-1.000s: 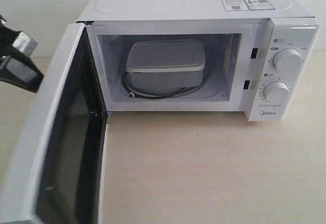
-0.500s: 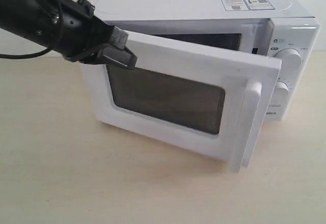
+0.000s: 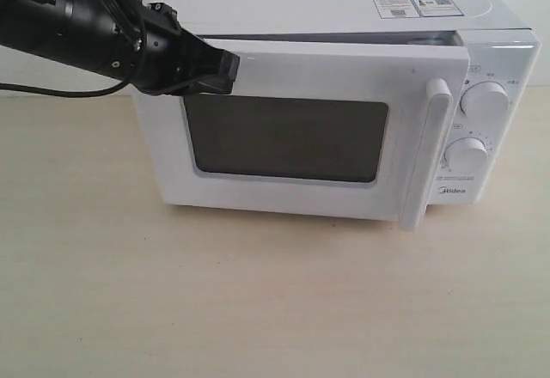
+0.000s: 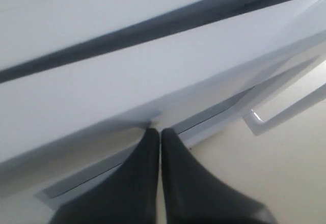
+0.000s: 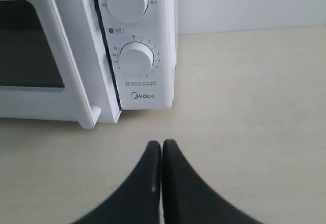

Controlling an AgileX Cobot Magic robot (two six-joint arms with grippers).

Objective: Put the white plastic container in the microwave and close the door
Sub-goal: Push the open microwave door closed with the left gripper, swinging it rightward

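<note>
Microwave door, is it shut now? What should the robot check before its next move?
1. Door fully shut: not ok, a dark gap shows along its top edge.
2. Left end effector placed to push: ok, shut, tips against the door's upper corner.
3. White plastic container inside: cannot tell, the window is dark.
4. Right end effector out of the way: ok, shut, over the table, apart from the microwave.
5. Handle free: ok, nothing touches it.
</note>
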